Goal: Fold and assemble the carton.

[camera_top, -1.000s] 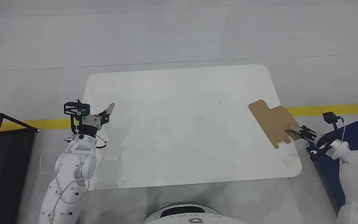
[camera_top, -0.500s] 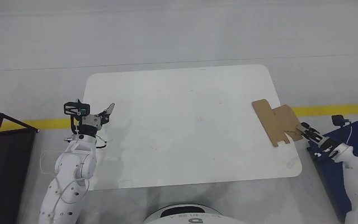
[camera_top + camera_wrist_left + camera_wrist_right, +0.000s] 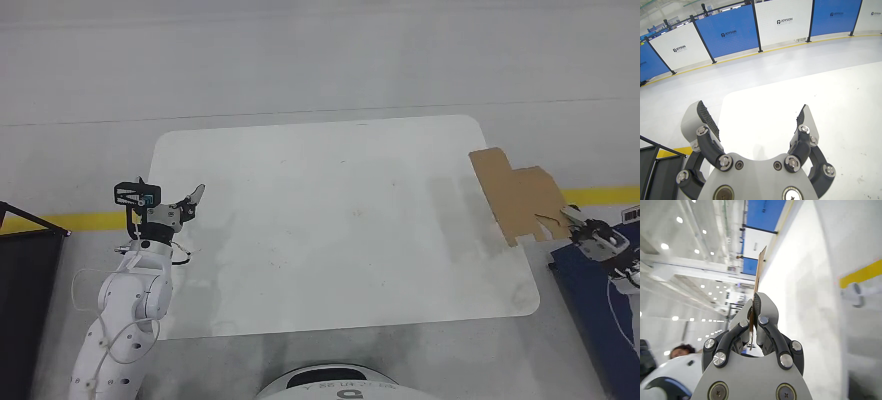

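Observation:
A flat brown carton (image 3: 517,194) hangs past the right edge of the white table (image 3: 340,220), lifted off it. My right gripper (image 3: 577,221) is shut on its near corner, just beyond the table's right side. In the right wrist view the carton (image 3: 758,275) runs edge-on away from the closed right gripper (image 3: 753,303), with the sheet pinched between the pads. My left gripper (image 3: 193,197) stands open over the table's left edge; in the left wrist view the left gripper (image 3: 752,113) has nothing between its fingers.
A yellow floor line (image 3: 600,195) runs behind the table on both sides. A black rack (image 3: 25,260) stands at the left, a blue bin (image 3: 600,310) at the right. Blue and white fence panels (image 3: 753,28) stand far off.
The right gripper has pulled the carton to the right and away from me, lifting it off the table's right edge. The left arm has not moved.

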Robot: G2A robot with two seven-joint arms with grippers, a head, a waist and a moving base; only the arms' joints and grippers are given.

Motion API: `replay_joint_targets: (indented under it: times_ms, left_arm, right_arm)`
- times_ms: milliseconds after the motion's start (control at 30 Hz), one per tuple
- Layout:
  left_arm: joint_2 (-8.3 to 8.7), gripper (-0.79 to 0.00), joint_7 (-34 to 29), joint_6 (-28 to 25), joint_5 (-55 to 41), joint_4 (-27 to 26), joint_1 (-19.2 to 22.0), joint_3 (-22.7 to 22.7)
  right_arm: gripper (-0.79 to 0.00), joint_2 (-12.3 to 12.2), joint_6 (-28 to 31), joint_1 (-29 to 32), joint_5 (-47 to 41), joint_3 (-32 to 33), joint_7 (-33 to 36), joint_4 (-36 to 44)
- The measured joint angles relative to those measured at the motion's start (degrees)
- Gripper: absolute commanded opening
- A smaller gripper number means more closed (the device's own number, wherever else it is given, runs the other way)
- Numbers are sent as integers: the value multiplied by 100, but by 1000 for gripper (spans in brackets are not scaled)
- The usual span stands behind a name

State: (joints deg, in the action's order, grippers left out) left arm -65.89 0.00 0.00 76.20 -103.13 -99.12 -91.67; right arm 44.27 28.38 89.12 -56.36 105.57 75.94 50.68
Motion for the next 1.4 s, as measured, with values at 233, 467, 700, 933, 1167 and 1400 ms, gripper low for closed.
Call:
replay_joint_targets:
  times_ms: [233, 467, 700, 933, 1167, 1400]
  left_arm:
    - [0, 0, 0, 0, 0, 0, 0, 0]
    - [0, 0, 0, 0, 0, 0, 0, 0]
    - [0, 0, 0, 0, 0, 0, 0, 0]
    - [0, 0, 0, 0, 0, 0, 0, 0]
    - [0, 0, 0, 0, 0, 0, 0, 0]
    - [0, 0, 0, 0, 0, 0, 0, 0]
  right_arm:
    - [-785, 179, -31, 175, -219, 368, 33, 609]
    - [-785, 178, -38, 176, -259, 365, 38, 592]
    - [-785, 210, -189, 124, -21, 175, -197, 721]
    - [-785, 448, 421, -234, 947, -1143, -407, 2418]
    - [-785, 572, 1230, -410, 1731, -1798, -1230, 3973]
    - [-785, 736, 2991, -408, 3486, -1781, -3370, 4490]
